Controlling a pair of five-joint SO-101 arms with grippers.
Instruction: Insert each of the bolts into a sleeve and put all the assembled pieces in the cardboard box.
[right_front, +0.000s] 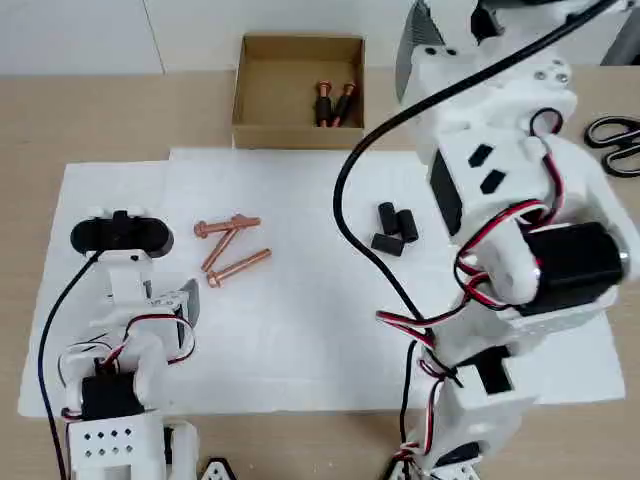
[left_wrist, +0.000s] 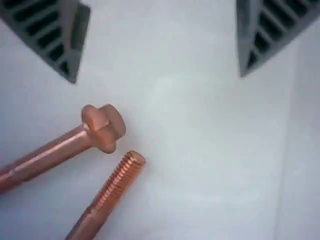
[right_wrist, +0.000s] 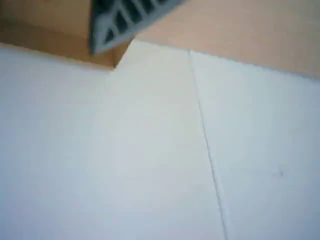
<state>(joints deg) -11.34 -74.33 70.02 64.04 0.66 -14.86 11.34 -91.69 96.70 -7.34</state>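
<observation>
High view: nearest the base edge stand the two arms, the left arm (right_front: 110, 330) at the near-left corner of the white sheet (right_front: 300, 330) and the right arm (right_front: 510, 250) rising large over the sheet's right side. In the left wrist view the left gripper (left_wrist: 157, 75) hangs over the sheet with its fingers spread wide apart and nothing between them; just below it lie the flanged head of one copper bolt (left_wrist: 102, 127) and the threaded tip of a second bolt (left_wrist: 125, 167), close together but not touching the fingers. In the high view three loose bolts (right_front: 228, 248) lie in a fan on the sheet just right of the left arm's wrist. Farther right, three black sleeves (right_front: 395, 228) sit in a tight cluster near mid-sheet, beside the right arm. Beyond the sheet's far edge the cardboard box (right_front: 250, 90) rests on the wooden table (right_front: 100, 110), holding two assembled pieces (right_front: 335, 103) side by side at its right. The right gripper (right_wrist: 122, 22) hovers by the box corner (right_wrist: 50, 45); whether it is apart or together cannot be told. Scissors (right_front: 615, 140) lie at the far right.
</observation>
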